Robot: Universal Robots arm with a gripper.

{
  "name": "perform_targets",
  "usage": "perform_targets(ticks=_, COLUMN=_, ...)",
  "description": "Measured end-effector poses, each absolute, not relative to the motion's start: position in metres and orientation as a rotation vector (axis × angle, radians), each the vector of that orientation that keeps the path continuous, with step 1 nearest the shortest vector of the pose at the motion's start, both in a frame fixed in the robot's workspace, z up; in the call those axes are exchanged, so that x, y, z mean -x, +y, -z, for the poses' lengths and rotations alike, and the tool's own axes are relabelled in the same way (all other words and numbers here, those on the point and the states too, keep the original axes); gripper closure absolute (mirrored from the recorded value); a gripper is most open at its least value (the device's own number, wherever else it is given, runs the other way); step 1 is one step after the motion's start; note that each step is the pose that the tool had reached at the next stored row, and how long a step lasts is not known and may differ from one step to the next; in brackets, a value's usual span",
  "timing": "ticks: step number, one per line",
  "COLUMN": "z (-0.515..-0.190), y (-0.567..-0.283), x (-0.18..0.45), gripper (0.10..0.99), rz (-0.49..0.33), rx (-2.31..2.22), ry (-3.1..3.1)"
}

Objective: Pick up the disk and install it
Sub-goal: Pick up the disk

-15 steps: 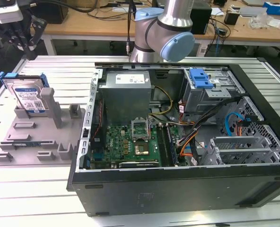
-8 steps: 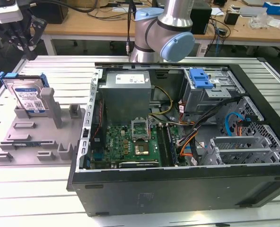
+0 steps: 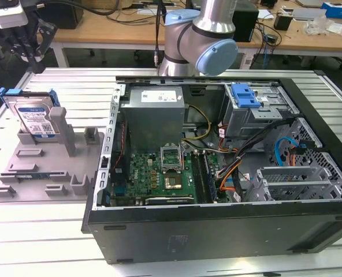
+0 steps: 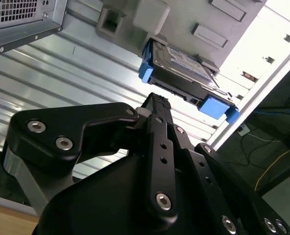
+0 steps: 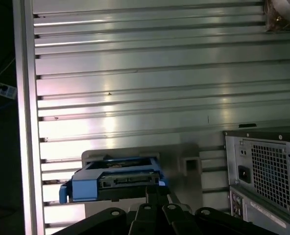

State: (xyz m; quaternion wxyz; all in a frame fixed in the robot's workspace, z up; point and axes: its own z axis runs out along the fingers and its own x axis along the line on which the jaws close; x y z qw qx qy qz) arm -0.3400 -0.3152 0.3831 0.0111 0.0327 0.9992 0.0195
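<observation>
Beneath everything, ribbed silver aluminium table (image 3: pixel 49 236); on it, toward the exterior view's right, large black metal computer case (image 3: pixel 217 236) lying open, green board and cables showing; behind that case, silver-and-blue robot arm (image 3: pixel 201 40); just beside the case, on the exterior view's left, grey plastic fixture tray (image 3: pixel 38 173); standing on edge in a slot of that tray, flat rectangular silver disk (image 3: pixel 35 115) (image 4: pixel 181 68) (image 5: pixel 115 178) with white-and-blue label and blue plastic bracket; near the disk yet apart from it, black metal gripper (image 3: pixel 26 51) (image 4: pixel 157 100) (image 5: pixel 157 188), clenched on nothing
</observation>
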Motion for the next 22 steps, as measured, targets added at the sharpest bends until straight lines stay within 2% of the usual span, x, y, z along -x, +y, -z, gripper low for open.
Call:
perform_targets(ticks=11, z=-0.3817, y=-0.3153, x=0.34, gripper=0.973, rz=-0.064, rx=0.389, ry=3.106)
perform_targets(ticks=15, z=-0.381, y=-0.3153, x=0.34, gripper=0.725, rz=-0.066, rx=0.571, ry=3.081)
perform_targets(ticks=19, z=-0.3804, y=-0.3153, x=0.34, gripper=0.725, rz=-0.066, rx=0.737, ry=3.048)
perform_targets(ticks=20, z=-0.3803, y=-0.3153, x=0.34, gripper=0.71, rz=-0.066, rx=0.766, ry=3.041)
perform_targets(ticks=21, z=-0.3802, y=-0.3153, x=0.34, gripper=0.655, rz=-0.067, rx=0.811, ry=3.03)
perform_targets(ticks=22, z=-0.3801, y=-0.3153, x=0.34, gripper=0.655, rz=-0.067, rx=0.839, ry=3.023)
